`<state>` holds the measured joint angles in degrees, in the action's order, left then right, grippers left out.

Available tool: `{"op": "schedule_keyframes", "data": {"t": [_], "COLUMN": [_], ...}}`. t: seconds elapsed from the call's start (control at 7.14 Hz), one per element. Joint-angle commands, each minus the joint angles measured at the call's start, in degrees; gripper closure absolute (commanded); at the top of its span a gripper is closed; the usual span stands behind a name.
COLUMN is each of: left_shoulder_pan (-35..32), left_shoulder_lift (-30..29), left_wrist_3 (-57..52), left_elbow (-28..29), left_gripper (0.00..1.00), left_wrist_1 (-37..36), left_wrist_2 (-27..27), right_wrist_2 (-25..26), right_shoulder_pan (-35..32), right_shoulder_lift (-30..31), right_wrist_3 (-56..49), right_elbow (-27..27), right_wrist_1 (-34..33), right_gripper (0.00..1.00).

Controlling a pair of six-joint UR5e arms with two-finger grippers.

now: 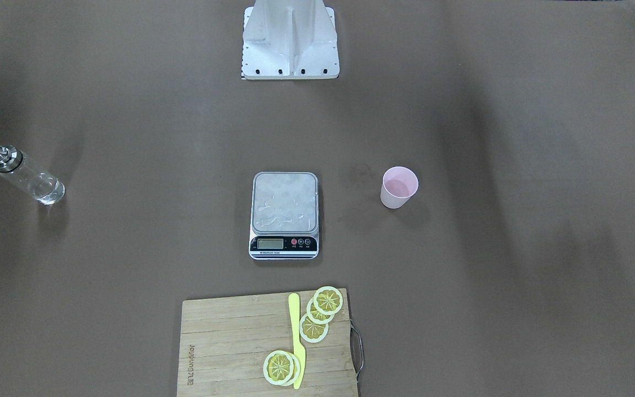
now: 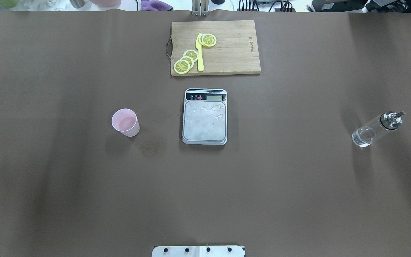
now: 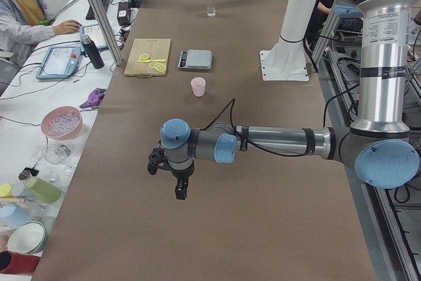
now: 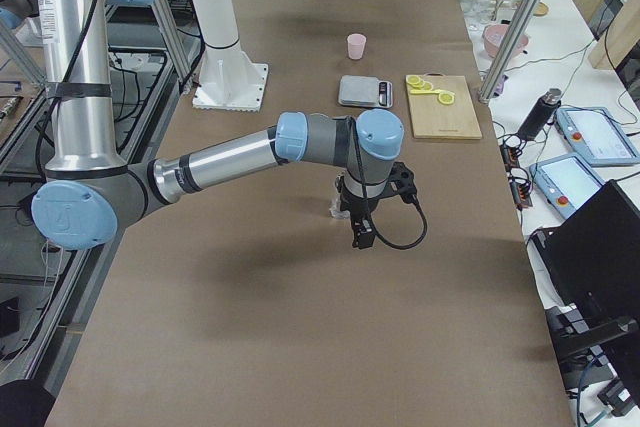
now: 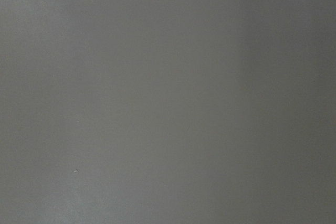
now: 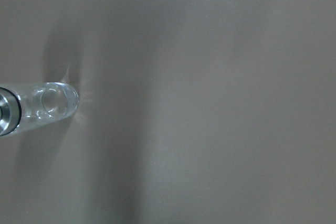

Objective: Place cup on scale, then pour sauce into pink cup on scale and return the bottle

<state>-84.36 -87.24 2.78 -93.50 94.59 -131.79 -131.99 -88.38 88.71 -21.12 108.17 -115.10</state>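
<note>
We see the small pale pink plastic cup point(image 2: 125, 122) left of the silver-topped digital scale point(image 2: 204, 116), the slim clear glass bottle point(image 2: 375, 129) far right: one per arm, we reckon. For left pincer point(image 3: 179, 192) and right pincer point(image 4: 360, 237), we cannot tell the opening.

You see the pale pink cup point(image 2: 125, 122) upright on the table, well left of the wet-topped scale point(image 2: 204, 116), and the glass bottle point(image 2: 375, 129) of clear sauce point(image 2: 362, 137) standing far right.

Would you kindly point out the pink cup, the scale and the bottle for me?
pink cup point(image 2: 125, 122): overhead exterior view, inside its open mouth.
scale point(image 2: 204, 123): overhead exterior view, middle of steel platform.
bottle point(image 2: 370, 131): overhead exterior view, clear glass body.
</note>
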Motion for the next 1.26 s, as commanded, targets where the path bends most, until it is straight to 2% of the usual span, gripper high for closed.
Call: {"op": "schedule_keyframes", "data": {"t": [0.0,0.42,0.56,0.84,1.12], "left_shoulder_pan": [0.24,0.24,0.24,0.24,0.24], "left_shoulder_lift": [0.49,0.41,0.41,0.67,0.67], "left_wrist_3": [-0.23,-0.32,-0.14,-0.14,-0.23], "left_elbow": [0.07,0.16,-0.01,0.16,0.16], "left_gripper": [0.02,0.02,0.02,0.02,0.02], "left_wrist_1": [1.11,1.39,2.52,4.02,4.2], "left_wrist_2": [0.12,0.21,0.21,0.21,0.21], "right_wrist_2": [2.26,2.27,1.22,-0.62,-2.56], "right_shoulder_pan": [3.72,4.0,3.83,3.83,3.83], "right_shoulder_lift": [0.14,0.93,2.24,10.56,11.21], "right_wrist_3": [4.66,4.07,3.98,3.98,4.42], "right_elbow": [-2.68,-2.79,-0.27,11.12,10.75], "right_wrist_1": [0.58,0.5,0.06,0.49,0.41], "right_gripper": [0.0,0.0,0.0,0.0,0.0]}}
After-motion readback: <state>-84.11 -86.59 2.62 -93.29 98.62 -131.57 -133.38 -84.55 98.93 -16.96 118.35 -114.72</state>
